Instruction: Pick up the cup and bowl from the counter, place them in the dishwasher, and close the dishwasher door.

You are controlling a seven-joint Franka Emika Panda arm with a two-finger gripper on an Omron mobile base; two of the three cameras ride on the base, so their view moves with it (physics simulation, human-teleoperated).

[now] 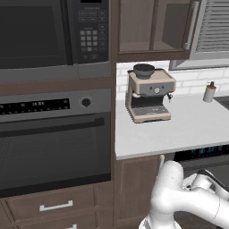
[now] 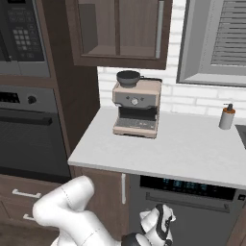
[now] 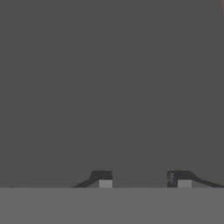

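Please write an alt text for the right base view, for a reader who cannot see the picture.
A pale counter holds a beige coffee machine and a soap dispenser near the window. Under the counter, the dishwasher door stands shut, and the white robot arm reaches low in front of it.

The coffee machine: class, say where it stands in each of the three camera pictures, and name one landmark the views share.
Left base view: coffee machine stands right of centre, at the back of the counter against the white tiles.
Right base view: coffee machine sits just right of centre, at the counter's back left corner.
Hand view: not in it; a flat dark grey surface lies ahead.
Shared landmark: the soap bottle, to the machine's right in both base views.
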